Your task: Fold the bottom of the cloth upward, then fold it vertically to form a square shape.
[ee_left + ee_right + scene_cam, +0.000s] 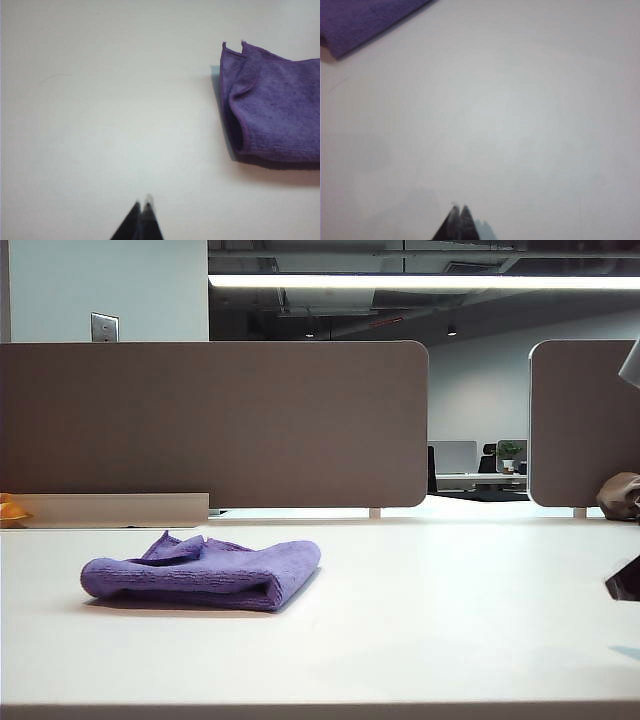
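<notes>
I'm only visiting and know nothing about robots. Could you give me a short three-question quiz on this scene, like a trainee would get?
1. True or false: the purple cloth lies folded in layers on the white table.
2. The left claw is: A) clamped on the cloth, B) shut above bare table, apart from the cloth, C) wide open.
3. Fill in: the right claw is shut and holds ____.

Key: 1 true; 2 B; 3 nothing.

Not much of the bot shows, just the left gripper [142,212] and right gripper [459,217] as dark, near-black pointed fingertips tapering to slim wedges, pressed together.
</notes>
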